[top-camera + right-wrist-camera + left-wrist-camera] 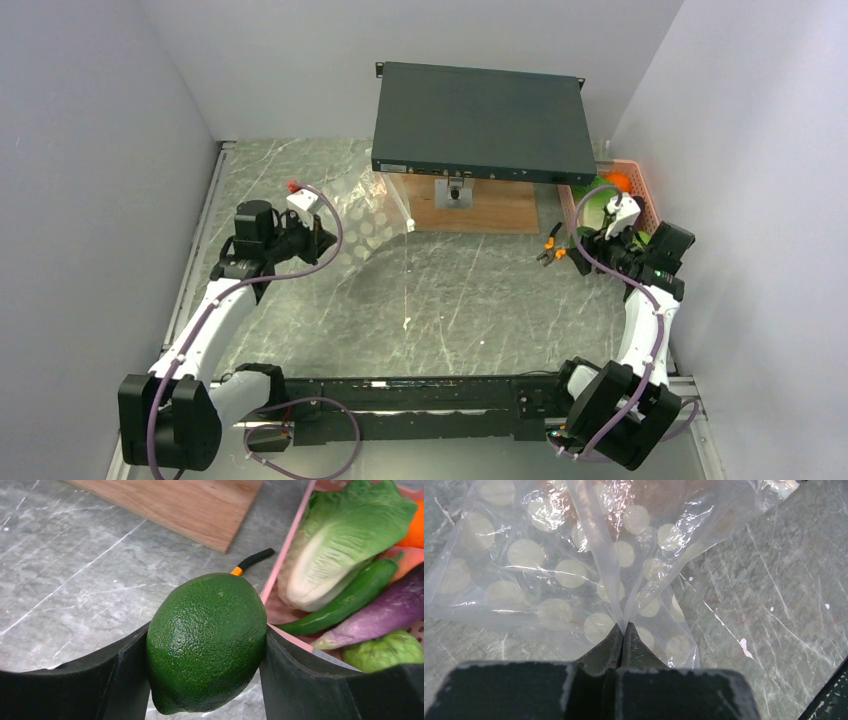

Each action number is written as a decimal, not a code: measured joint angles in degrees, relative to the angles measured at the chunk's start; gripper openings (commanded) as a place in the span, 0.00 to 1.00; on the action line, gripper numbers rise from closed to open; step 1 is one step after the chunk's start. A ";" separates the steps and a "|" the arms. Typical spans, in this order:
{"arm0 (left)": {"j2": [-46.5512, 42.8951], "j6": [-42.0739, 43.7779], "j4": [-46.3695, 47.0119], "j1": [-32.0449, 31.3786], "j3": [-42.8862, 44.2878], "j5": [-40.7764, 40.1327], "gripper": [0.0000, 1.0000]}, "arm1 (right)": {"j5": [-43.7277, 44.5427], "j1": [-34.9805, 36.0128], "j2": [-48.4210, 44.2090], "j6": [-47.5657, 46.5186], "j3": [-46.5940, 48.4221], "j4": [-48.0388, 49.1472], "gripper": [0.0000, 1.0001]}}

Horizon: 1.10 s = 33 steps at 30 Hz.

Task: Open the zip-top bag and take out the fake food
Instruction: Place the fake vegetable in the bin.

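Pinching zip-top bag (549, 570), left tool (623, 629); fake food (207, 630) inside right tool (204, 652)

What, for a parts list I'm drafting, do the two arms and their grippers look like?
Both the left arm and right arm have white links, bulky black joints and a purple cable looping alongside. The left gripper and right gripper have matt black fingers; the left's taper to thin tips, its body edges scuffed whitish.
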 measured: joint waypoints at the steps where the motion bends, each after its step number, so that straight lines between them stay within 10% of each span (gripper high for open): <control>1: -0.24 -0.13 0.31 0.02 -0.11 -0.17 0.00 | 0.52 -0.42 0.17 0.96 0.37 0.39 0.10; 33: -5.16 -1.16 1.66 0.50 -2.16 -3.08 0.00 | 11.26 -4.42 28.59 5.25 25.00 -0.79 0.15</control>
